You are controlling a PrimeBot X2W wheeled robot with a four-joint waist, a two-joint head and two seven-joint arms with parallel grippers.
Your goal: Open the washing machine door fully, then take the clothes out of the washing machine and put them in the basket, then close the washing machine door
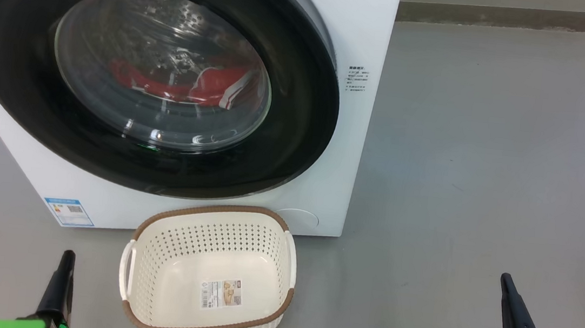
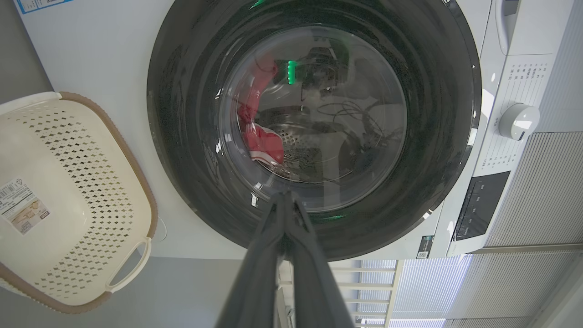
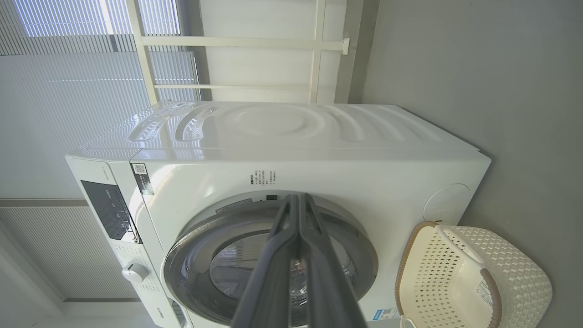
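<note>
While the door (image 1: 297, 121) looks shut against the machine (image 1: 362, 41), the clothes (image 1: 213, 88) lie inside the drum, a red heap with white stripes seen through the glass. The basket (image 1: 211, 209) stands empty on the floor (image 1: 489, 152), just in front of the machine and below the door. The left jaws sit at the lower left of the head view and the right jaws at the lower right, both well apart from the door. In the wrist views the left fingers (image 2: 259, 264) and the right fingers (image 3: 273, 273) are pressed tip to tip, clenched on nothing.

The door's wide black rim is glossy and smoothly curved, so narrow fingers could skid off it instead of pulling it open. Whether it is latched cannot be told, and a stiff latch would make a slip likelier. The glass bulges like a bowl and should not take a hard knock. The basket is thin perforated plastic, small and probably light, so a passing arm or a dropped load could shove it aside. Limp fabric may trail over the sill, snag, or spill past the brown woven-look rim.
</note>
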